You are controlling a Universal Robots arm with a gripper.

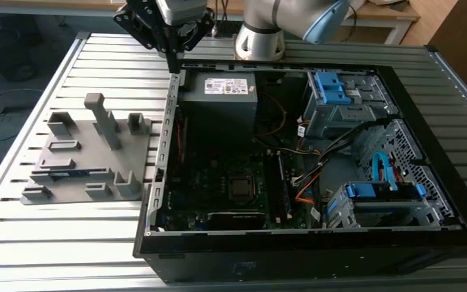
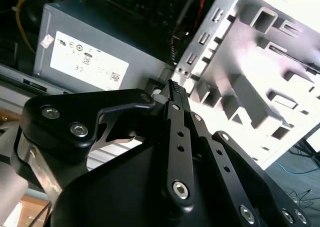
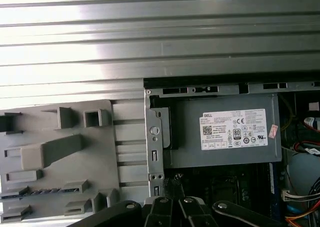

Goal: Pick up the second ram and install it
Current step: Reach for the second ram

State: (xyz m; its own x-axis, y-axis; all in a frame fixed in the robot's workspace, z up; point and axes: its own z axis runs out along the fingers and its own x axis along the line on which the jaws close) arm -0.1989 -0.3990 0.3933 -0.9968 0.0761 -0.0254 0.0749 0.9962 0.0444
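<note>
Claw: the gripper [image 1: 172, 61] hangs over the corner of the open computer case [image 1: 298, 246] by the power supply [image 1: 221, 97], tips pointing down just above the case wall. We see its fingers [image 2: 176, 132] pressed together with nothing between them.
Second ram: the second ram [image 1: 61, 175] lies low in the grey fixture plate [image 1: 87, 152], near the plate's front edge. It is on the exterior view's left of the case, well apart from the claw.
Hard to make out: of the ram we get a thin blue-green strip; we cannot tell its chips or label.
Cut off: the gripper's upper body runs out at the top edge of the exterior view.
Hidden: the memory slots [image 1: 281, 182] on the motherboard [image 1: 217, 176] are dark, and we cannot tell whether a stick stands in them.
Exterior view: we get the whole case interior, the blue drive cages [image 1: 335, 91] and the slatted table [image 1: 55, 243].
First wrist view: we look down on the plate, where a dark strip [image 3: 45, 191] sits in one slot. We cannot say for sure that it is the ram.
Second wrist view: we see the fingertips close up, meeting at one point in front of the case wall.
</note>
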